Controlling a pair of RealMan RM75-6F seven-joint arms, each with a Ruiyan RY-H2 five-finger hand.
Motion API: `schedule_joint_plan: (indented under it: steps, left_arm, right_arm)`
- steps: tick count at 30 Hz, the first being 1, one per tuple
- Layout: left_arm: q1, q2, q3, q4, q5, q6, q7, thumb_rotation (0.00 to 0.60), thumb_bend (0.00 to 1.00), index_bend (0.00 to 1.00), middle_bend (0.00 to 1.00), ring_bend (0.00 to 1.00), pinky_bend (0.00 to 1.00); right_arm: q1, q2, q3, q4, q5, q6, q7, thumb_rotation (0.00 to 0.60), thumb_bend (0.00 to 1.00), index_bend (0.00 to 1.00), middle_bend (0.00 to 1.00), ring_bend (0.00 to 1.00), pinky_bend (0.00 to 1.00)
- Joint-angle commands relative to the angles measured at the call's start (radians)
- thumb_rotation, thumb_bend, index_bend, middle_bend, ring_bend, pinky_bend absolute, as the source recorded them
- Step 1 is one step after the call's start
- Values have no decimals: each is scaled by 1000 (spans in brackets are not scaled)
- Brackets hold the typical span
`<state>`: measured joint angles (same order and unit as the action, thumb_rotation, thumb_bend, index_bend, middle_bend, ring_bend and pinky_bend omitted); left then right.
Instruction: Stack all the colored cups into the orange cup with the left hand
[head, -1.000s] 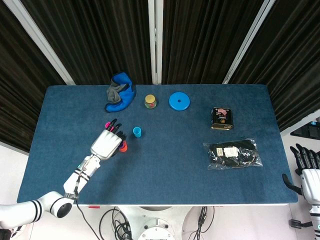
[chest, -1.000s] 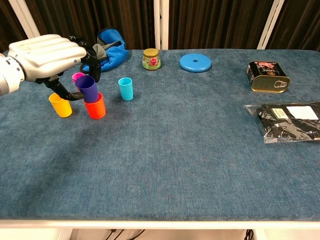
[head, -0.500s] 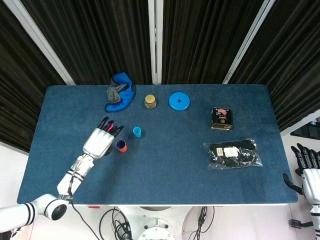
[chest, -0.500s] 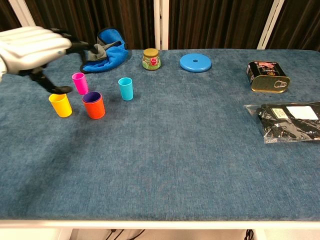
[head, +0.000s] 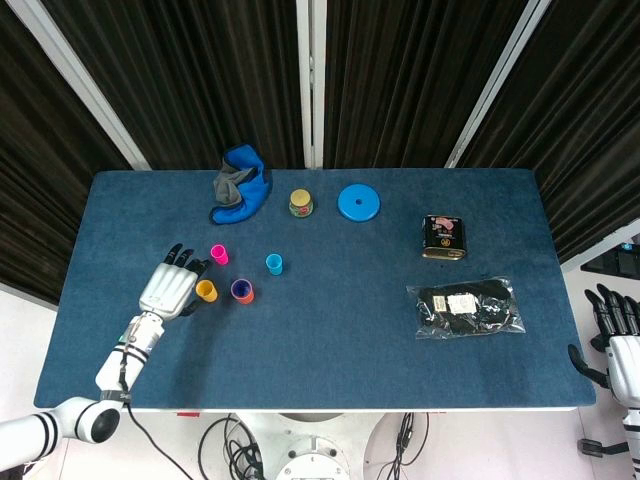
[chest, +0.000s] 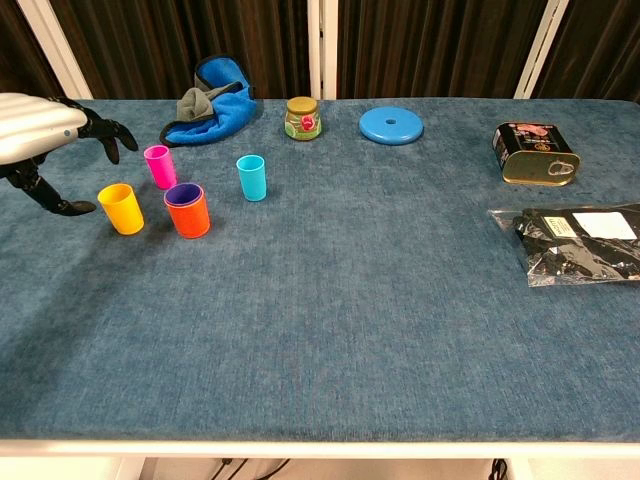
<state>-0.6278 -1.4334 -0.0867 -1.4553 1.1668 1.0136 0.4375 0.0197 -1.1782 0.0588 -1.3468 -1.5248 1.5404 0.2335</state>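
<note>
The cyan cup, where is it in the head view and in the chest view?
Head view: cyan cup left of centre, below the jar.
Chest view: cyan cup upper left, below-left of the same jar.
Shared landmark: the jar.

White-shelled left hand (head: 168, 290) with black fingers (head: 178, 257) is showing a slim white forearm, thin black cable along it, black-striped elbow joint (head: 62, 421). Right hand (head: 618, 340) is showing the same white shell, black fingers.

Robotics laboratory test cell. Indicators: black pleated curtains (head: 400, 80) on white frame posts (head: 312, 80) at 12 o'clock; blue-carpeted desk (head: 330, 340); loose cabling (head: 230, 445) on floor at 6 o'clock.
</note>
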Motion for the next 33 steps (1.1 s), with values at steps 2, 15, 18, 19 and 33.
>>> schedule_joint_plan:
  steps: [2,15,18,19,33]
  left_arm:
    - [-5,-22,3,39,6,-18,-24,600,259,214,274,83,64]
    - [-7,-49,2,89,18,-34,-67,600,262,301,354,106,66]
    - [-9,-50,0,91,25,-39,-85,600,262,323,371,112,68]
    - [-9,-50,0,93,28,-40,-88,600,263,326,372,112,69]
    - [-14,-73,-8,118,41,-37,-104,600,284,412,460,197,82]
  right_arm:
    - [2,1,-2,-6,-2,-4,-8,600,284,0,0,0,0]
    - [7,5,-2,-22,-1,-13,-28,600,290,0,0,0,0]
    - [8,5,-3,-24,-3,-13,-31,600,290,0,0,0,0]
    - [8,4,-3,-25,-3,-13,-32,600,290,0,0,0,0]
    - [5,0,-6,-16,3,-16,-29,600,290,0,0,0,0]
